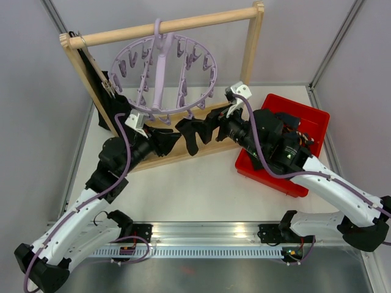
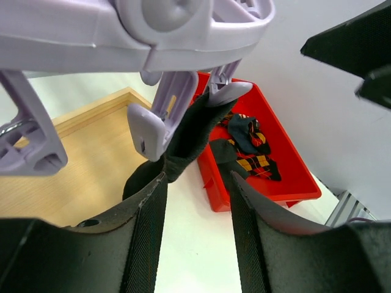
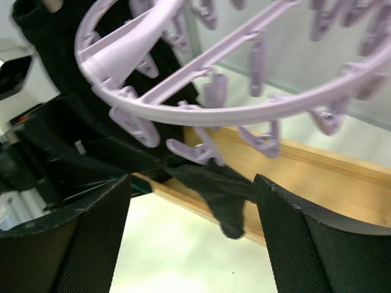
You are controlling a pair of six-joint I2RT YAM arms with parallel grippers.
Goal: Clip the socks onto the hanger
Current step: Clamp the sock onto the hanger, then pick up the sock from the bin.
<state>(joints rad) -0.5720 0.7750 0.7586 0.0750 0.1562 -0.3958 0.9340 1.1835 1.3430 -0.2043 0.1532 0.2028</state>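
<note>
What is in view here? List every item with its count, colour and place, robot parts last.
hanger: one, pale lilac, hooked on the wooden rail.
wooden frame: one, light wood, back left of the table.
hung sock: one, black, in a clip at the hanger's near edge.
bin: one, red, right of the frame.
loose socks: at least two, black with orange, red and yellow diamonds, in the bin.
table: one, white, under everything.
arms: two, white and black, bolted at the near edge.
left gripper: one, black, open, just left of the hung sock.
right gripper: one, black, open, facing the hung sock.
</note>
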